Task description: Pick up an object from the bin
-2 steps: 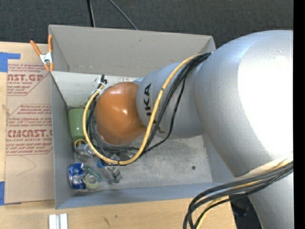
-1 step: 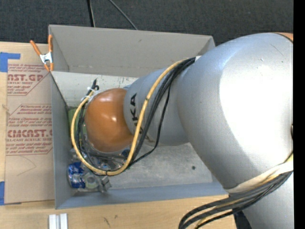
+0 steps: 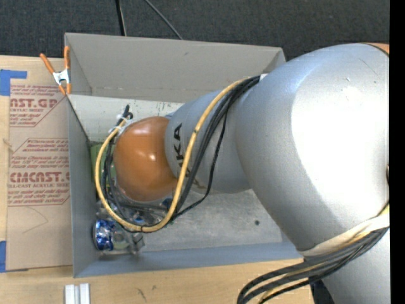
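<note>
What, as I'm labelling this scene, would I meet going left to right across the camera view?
Grey metal bin's left wall → small shiny blue-and-silver crumpled thing in the bin's near-left corner → rounded orange wrist cover → broad grey arm body.

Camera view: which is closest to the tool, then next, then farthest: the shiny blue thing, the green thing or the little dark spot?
From the tool under the orange cover:
1. shiny blue thing, lower left corner, right beside it.
2. green thing, against the left wall.
3. dark spot, on the floor, far right.
</note>
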`<state>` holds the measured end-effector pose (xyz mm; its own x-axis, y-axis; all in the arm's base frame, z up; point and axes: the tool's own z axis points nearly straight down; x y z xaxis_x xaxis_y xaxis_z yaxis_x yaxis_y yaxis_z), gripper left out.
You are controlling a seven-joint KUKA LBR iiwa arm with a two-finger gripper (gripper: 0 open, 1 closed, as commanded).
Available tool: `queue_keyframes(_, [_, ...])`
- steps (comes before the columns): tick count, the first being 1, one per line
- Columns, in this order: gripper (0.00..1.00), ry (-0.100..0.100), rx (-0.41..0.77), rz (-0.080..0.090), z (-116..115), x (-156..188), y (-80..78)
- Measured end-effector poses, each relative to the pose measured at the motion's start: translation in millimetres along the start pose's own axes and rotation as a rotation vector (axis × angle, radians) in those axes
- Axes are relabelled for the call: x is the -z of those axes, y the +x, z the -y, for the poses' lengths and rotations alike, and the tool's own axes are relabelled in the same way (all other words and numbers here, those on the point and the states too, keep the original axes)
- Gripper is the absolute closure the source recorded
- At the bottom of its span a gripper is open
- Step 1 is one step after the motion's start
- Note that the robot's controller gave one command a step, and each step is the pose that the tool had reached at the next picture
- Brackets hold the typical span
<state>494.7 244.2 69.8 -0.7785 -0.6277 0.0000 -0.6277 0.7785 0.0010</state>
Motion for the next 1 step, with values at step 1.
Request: queue_keyframes(1, [1.0, 0.004, 0.0, 0.011, 25.6, 183.3, -3.8])
